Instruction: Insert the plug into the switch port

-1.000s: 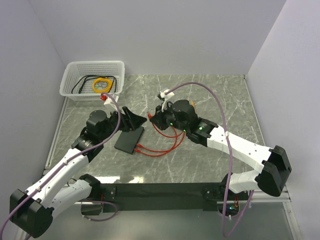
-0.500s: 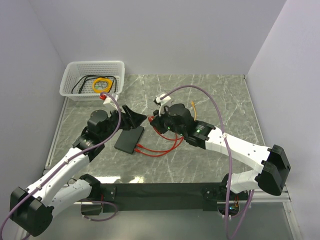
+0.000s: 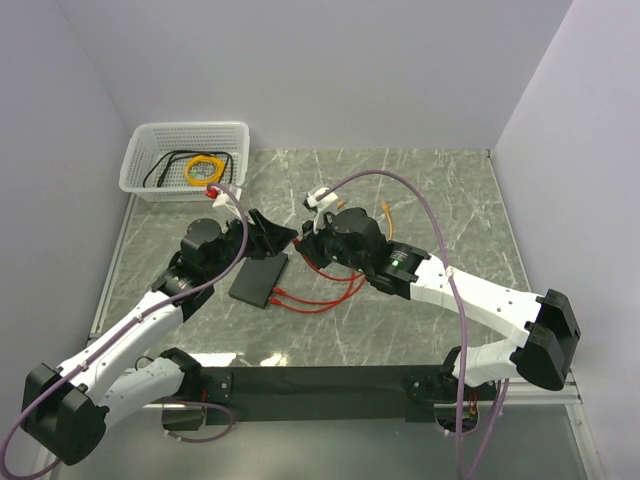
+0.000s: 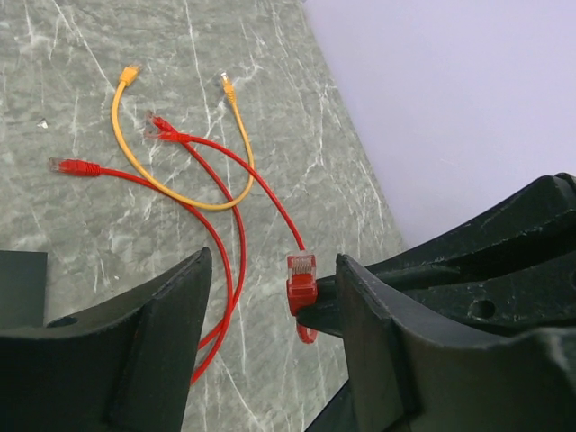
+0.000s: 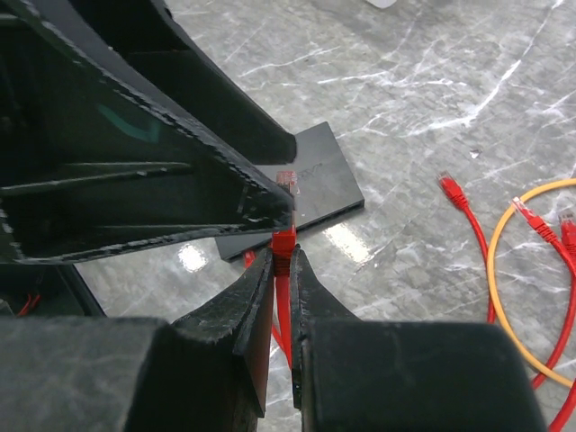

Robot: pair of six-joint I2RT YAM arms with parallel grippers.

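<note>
Right gripper (image 5: 281,270): nearly closed, my two fingers pinching the red boot of the plug (image 5: 284,241). Its tip pokes out beyond them.

Left gripper (image 4: 270,292): spread wide, one finger on each side of the plug. The left wrist view shows a gap on both sides. In the right wrist view the tip sits right at the edge of one left finger (image 5: 162,171), and I cannot tell whether they touch.

The plug is held off the table, near the far end of the black box (image 3: 259,280).

Surface: grey-green marbled table (image 3: 430,200). Loose red cords (image 4: 193,211) and a yellow cord (image 4: 148,175) lie crossed on it. A white mesh basket (image 3: 140,170) sits in the far left corner. The walls are pale lilac.

Hard to see: I cannot make out the port on the box. The left gripper blocks much of the right wrist view.
</note>
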